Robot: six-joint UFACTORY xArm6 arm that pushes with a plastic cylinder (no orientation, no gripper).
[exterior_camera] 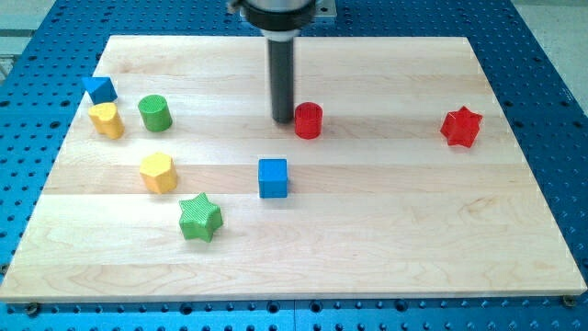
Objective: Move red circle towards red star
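Currently my tip [281,120], a bare rod with no jaws, touches the red circle's [308,120] left side; push straight right toward the red star [460,127], staying centred.

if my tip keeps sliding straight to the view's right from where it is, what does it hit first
Most likely the red circle, right beside my tip. Beyond it, the red star lies roughly in line.

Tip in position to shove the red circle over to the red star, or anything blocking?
Probably yes. My tip sits right at the red circle's left side in the view, and the board between it and the red star shows no blocks. The blue cube lies below that line.
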